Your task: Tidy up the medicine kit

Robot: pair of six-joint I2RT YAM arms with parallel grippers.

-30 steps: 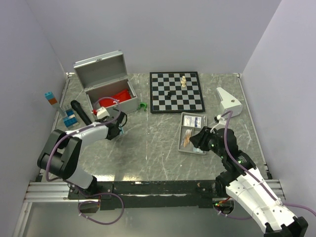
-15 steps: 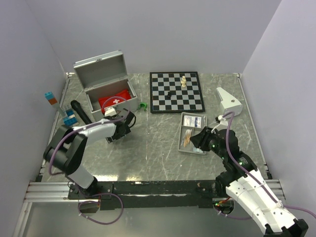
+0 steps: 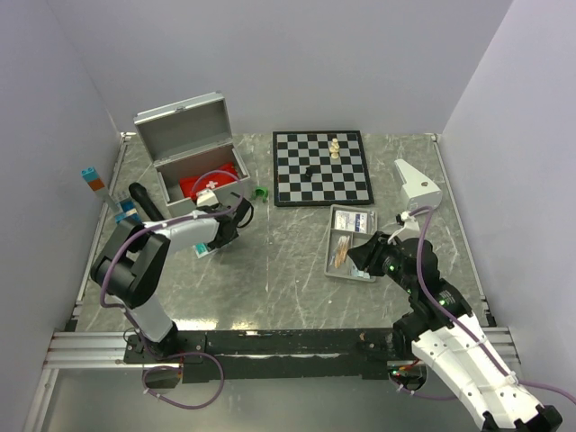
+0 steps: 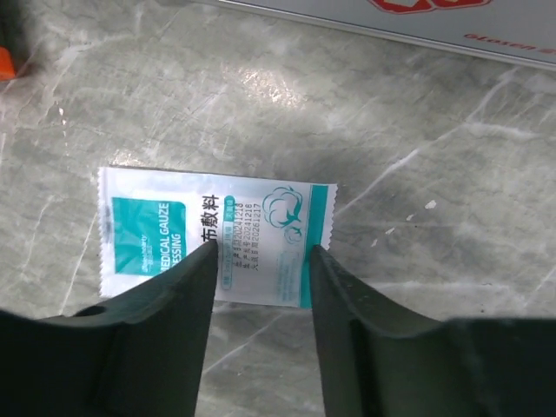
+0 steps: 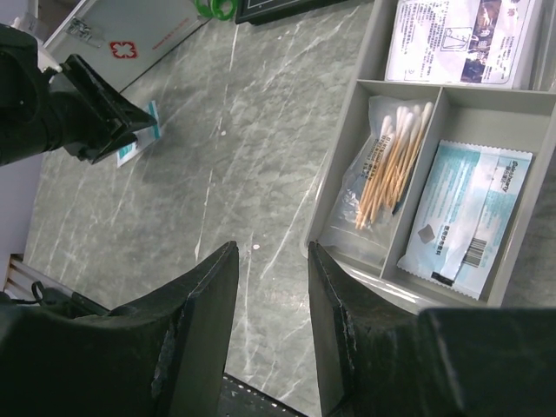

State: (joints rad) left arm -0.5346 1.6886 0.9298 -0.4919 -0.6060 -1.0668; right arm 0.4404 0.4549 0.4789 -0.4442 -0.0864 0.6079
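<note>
The medicine kit's silver case (image 3: 184,144) stands open at the back left, and its red white-cross pouch (image 3: 207,184) lies flat inside. Just in front of the case, my left gripper (image 4: 263,250) points down at the table. It is open, its fingers straddling a white and teal gauze packet (image 4: 217,248) that lies flat on the marble. The right wrist view also shows that packet (image 5: 139,143) under the left gripper (image 5: 104,122). My right gripper (image 5: 271,248) hangs open and empty over the grey tray (image 5: 334,204).
The grey tray (image 3: 331,256) holds cotton swabs (image 5: 391,165), a flat blue packet (image 5: 465,213) and a small box (image 5: 465,39). A chessboard (image 3: 321,167) with pieces lies at the back, a white object (image 3: 417,184) to its right. Blue and orange blocks (image 3: 93,177) stand at the left wall.
The red pouch, tilted over the case a second ago, now lies flat inside. My left gripper let go, opened and moved right and nearer, over the gauze packet. The right arm stayed put.
</note>
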